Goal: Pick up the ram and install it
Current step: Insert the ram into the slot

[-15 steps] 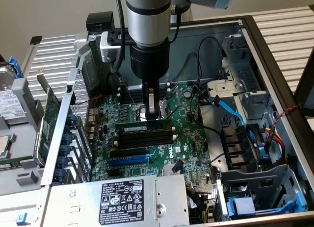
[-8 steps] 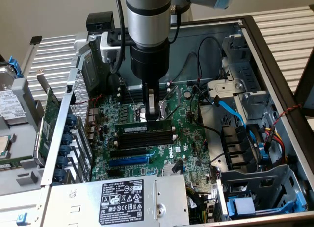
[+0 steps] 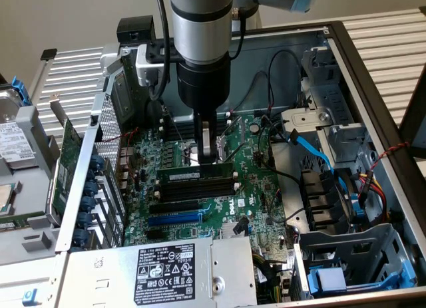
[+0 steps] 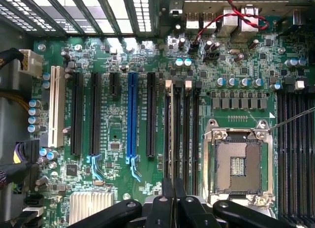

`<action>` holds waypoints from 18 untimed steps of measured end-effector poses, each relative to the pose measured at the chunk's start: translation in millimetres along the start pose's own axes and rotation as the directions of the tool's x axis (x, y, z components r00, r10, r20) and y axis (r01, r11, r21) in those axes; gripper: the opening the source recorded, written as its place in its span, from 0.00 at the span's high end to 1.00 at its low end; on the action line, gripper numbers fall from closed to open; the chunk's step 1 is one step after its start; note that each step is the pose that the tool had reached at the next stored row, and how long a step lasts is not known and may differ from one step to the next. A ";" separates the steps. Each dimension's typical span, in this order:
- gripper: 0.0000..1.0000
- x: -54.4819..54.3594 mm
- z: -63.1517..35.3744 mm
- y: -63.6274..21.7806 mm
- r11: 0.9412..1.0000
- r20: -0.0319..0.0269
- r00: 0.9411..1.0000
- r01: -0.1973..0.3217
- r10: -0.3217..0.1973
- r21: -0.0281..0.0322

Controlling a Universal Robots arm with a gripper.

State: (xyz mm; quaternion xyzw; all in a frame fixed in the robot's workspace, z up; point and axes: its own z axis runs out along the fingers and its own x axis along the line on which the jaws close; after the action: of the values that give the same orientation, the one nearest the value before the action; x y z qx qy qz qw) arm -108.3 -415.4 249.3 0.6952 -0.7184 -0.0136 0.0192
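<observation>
Hand (image 3: 208, 159) pinches ram (image 3: 190, 174) (standing upright); motherboard (image 3: 229, 205) beneath.

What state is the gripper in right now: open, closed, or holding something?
Gripper: closed on the ram, gripping its upper edge, at the black memory slots.

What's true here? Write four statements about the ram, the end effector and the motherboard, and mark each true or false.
1. The end effector is shut on the ram. True.
2. The ram lies flat outside the case. False: it stands on edge over the black memory slots.
3. A cooler covers the CPU socket. False: it is bare.
4. One expansion slot is blue. True.
</observation>
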 end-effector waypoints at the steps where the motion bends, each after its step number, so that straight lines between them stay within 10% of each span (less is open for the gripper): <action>1: 0.88 0.1 0.0 0.1 1.000 0.000 1.000 0.000 0.000 0.001; 18: 0.88 1.2 4.1 1.9 1.000 0.001 1.000 -0.001 0.001 0.023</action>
State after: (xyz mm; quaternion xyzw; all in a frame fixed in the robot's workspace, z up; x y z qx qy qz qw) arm -110.4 -416.6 245.3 0.6951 -0.7188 -0.0056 0.0111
